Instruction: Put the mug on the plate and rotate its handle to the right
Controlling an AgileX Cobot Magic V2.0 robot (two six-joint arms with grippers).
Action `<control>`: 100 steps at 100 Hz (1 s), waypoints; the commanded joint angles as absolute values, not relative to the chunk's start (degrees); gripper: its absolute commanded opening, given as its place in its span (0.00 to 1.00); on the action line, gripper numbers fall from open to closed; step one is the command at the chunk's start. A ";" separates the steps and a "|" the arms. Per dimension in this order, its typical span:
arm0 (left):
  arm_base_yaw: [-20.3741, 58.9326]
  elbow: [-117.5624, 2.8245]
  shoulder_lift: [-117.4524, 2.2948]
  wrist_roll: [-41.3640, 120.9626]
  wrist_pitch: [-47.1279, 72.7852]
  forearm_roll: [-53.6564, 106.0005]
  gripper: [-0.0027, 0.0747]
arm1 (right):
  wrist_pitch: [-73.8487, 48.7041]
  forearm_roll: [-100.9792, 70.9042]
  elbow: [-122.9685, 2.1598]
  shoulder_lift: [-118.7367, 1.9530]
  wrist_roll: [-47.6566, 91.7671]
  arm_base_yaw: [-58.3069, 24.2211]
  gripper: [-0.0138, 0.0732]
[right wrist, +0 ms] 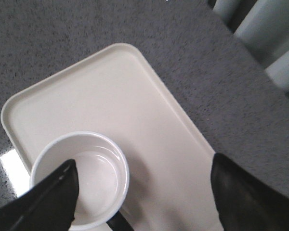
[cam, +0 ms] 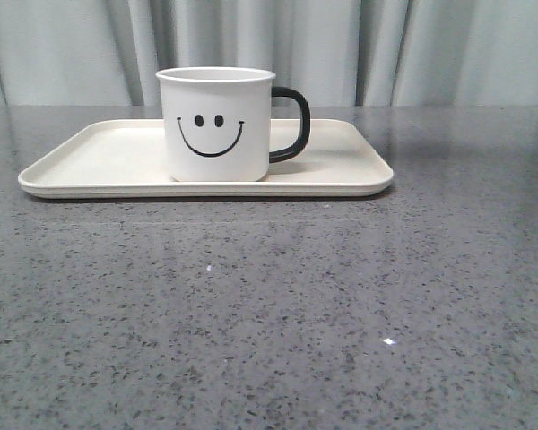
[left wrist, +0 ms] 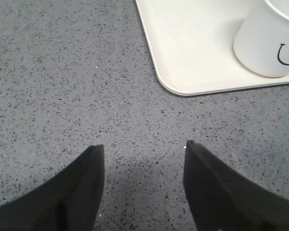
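Front view: I see the mug (cam: 220,125) upright on the plate (cam: 99,161), its handle (cam: 291,124) at three o'clock. My left gripper (left wrist: 143,187) hangs spread over bare tabletop (left wrist: 62,86); my right gripper (right wrist: 144,192) gapes, empty, above the mug.

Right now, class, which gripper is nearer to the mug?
Right. The right gripper hangs open above the mug on the plate. The left gripper sits open over bare table, off the plate's corner.
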State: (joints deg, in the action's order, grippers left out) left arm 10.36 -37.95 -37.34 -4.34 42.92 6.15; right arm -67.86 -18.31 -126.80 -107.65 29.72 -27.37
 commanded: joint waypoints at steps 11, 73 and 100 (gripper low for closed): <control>10.24 -39.42 -37.20 -4.41 39.05 6.66 0.51 | -66.58 -11.90 -127.38 -96.53 26.21 -27.10 0.81; 10.24 -39.42 -37.20 -4.41 39.05 6.66 0.51 | -49.28 1.17 -78.46 -58.31 15.27 -21.90 0.81; 10.24 -39.42 -37.20 -4.41 39.05 6.66 0.51 | -42.80 1.25 -56.43 -44.02 9.93 -16.18 0.81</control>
